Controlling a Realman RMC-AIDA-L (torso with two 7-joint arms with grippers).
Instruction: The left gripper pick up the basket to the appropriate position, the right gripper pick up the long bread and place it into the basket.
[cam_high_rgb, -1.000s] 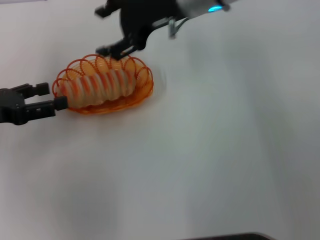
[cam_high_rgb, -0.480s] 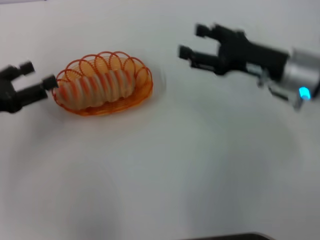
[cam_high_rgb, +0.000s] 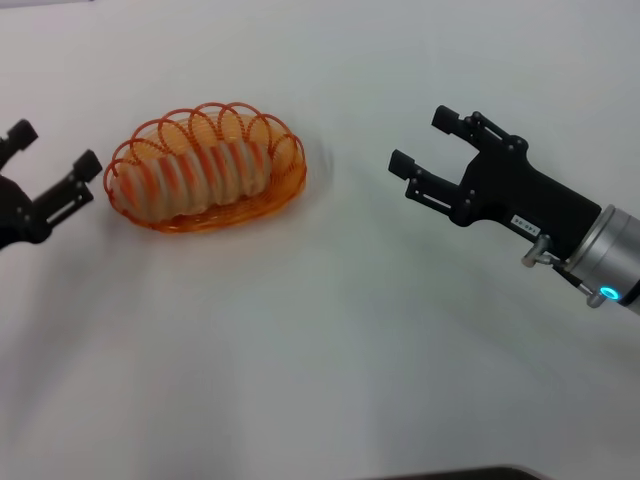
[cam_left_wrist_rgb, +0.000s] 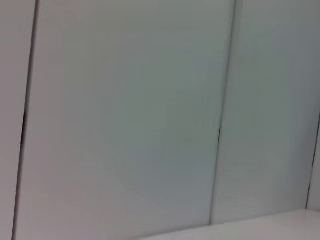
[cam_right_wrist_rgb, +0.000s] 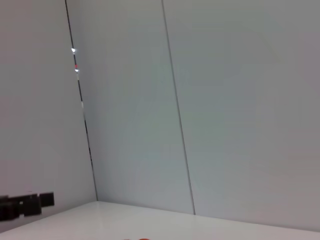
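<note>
The right gripper (cam_high_rgb: 427, 144) has its two black fingers spread wide apart. It holds nothing and touches nothing. It hangs over the white table (cam_high_rgb: 330, 330), on the right side, well apart from the basket (cam_high_rgb: 206, 168). Its fingers point toward the basket. A small white label sits on its black body, and a blue light glows on its silver wrist.

The left gripper (cam_high_rgb: 52, 150) is at the left edge of the head view. Its fingers are open too, with a clear gap between them. It holds nothing. One fingertip is just beside the left end of the basket, but I cannot tell if they touch.

The orange wire basket sits on the table, left of the middle. The long bread (cam_high_rgb: 192, 170) lies inside it. The bread lies along the basket, the same way the basket is long. It runs left to right, with its right end a bit farther from the robot. Its orange stripes go across its top.

Only the head view shows the basket, the bread and both grippers together. The left wrist view shows only pale wall panels with thin dark seams and a strip of the white table. The right wrist view shows the same kind of wall, a strip of the table, and a far-off black gripper (cam_right_wrist_rgb: 25, 204) at the edge.
</note>
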